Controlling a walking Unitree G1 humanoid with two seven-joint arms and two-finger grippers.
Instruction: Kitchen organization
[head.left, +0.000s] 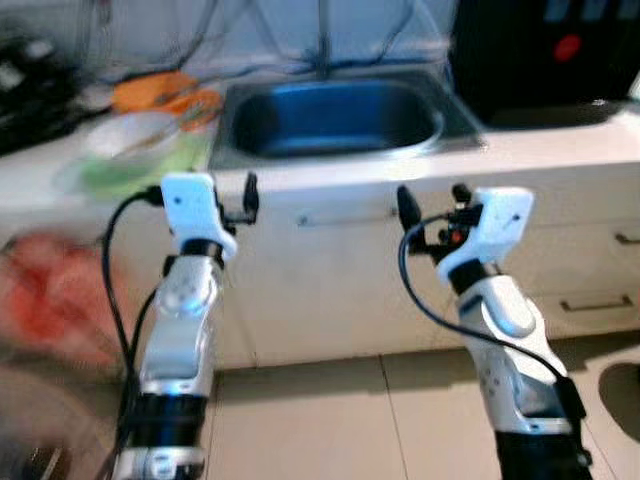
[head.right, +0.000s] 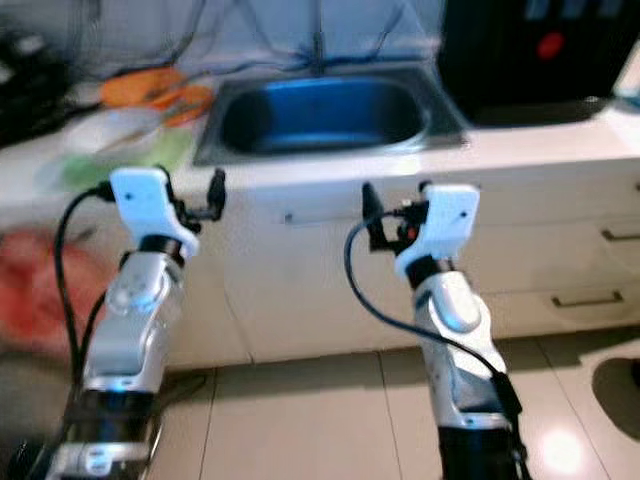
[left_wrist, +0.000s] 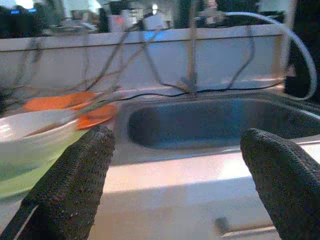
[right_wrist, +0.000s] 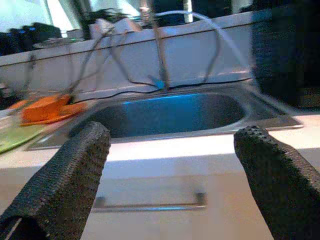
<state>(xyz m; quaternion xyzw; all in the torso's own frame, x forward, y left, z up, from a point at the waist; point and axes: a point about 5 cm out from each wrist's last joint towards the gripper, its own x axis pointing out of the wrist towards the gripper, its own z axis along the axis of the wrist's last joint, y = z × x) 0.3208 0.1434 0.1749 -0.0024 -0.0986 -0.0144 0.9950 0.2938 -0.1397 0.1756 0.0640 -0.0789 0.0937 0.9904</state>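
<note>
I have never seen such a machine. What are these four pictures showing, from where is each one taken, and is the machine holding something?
This is a humanoid robot standing before a kitchen counter. Two pictures come from a stereo camera on its head, looking forward and down, so they show the same scene. You see its two silver arms: the left gripper and the right gripper, both raised in front of the counter's edge. The other two pictures come from a camera on each wrist, looking along that gripper's black fingers.

On the counter there is a steel sink in the middle. To the robot's left of it stand a white bowl, something green under it, and orange dishes behind. The views are blurred, so finer detail is unclear.

Both jaws stand wide open and hold nothing.
</note>
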